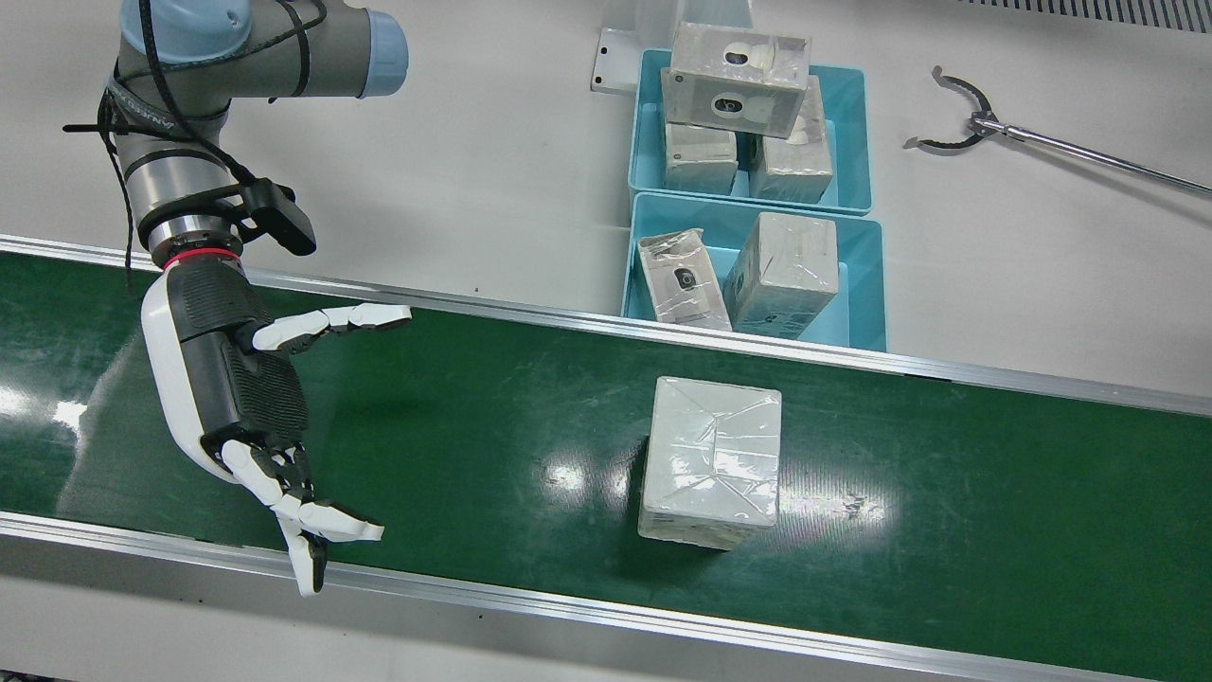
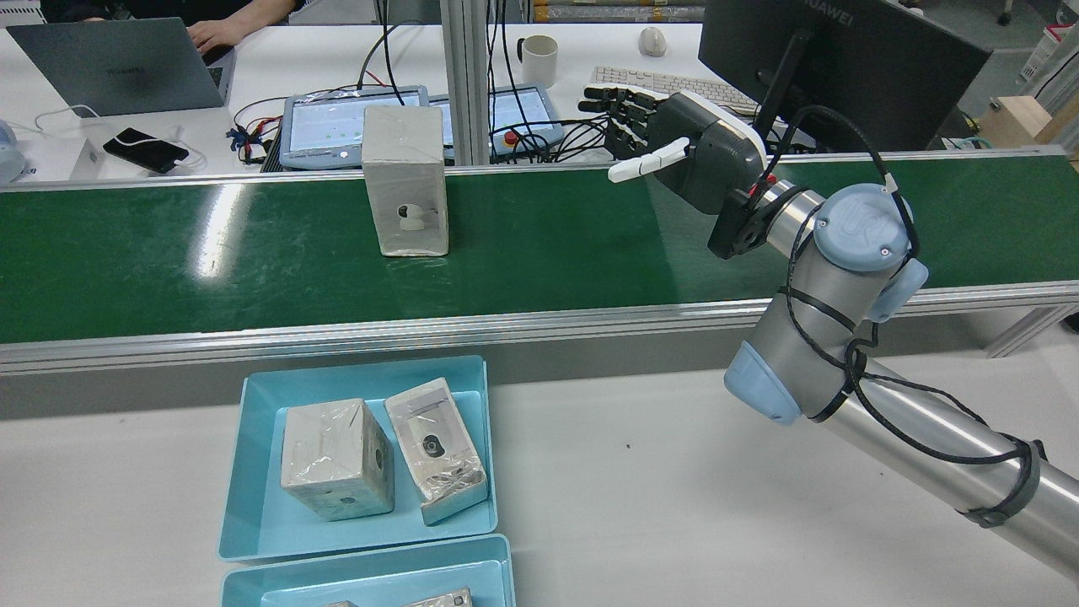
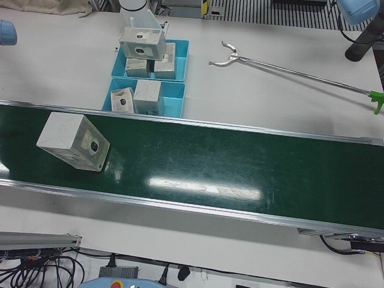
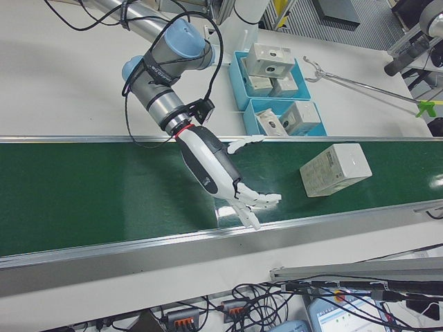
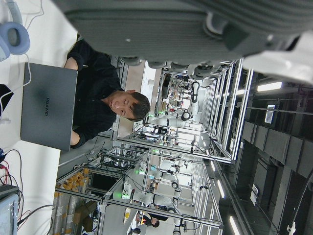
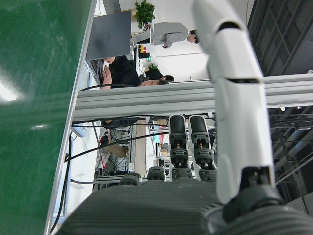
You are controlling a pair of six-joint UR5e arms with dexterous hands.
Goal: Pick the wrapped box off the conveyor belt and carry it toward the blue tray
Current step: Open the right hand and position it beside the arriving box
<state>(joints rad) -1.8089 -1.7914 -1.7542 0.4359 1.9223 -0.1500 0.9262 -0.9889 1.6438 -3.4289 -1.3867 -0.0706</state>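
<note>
On the green conveyor belt (image 1: 492, 417), about midway between its two metal edges: the wrapped box (image 1: 712, 461), pale, under creased clear film, touched by nothing.

Above the same belt, well apart from the box and off to the left in the front view: the right hand (image 1: 237, 379), white and black, palm turned toward the box. Spread wide, thumb out toward the belt's tray-side edge, the other fingers (image 1: 322, 526) reaching over the belt's operator-side edge. Nothing in its hold.

Just beside the belt, on the white table on the robot's side: a blue tray (image 1: 857, 284) with two wrapped boxes inside, one tilted. Touching that tray on the side away from the belt: a second blue tray (image 1: 847, 142) with more wrapped boxes, one lying on top of the others.

Farther from the belt on the same table: a long metal grabber tool (image 1: 1042, 142), claw end open.

Of the left hand (image 5: 195, 29), only a dark palm edge close against its own camera; the hand is open.

Beyond the belt's operator-side edge: desks, a laptop, a person seated there.
</note>
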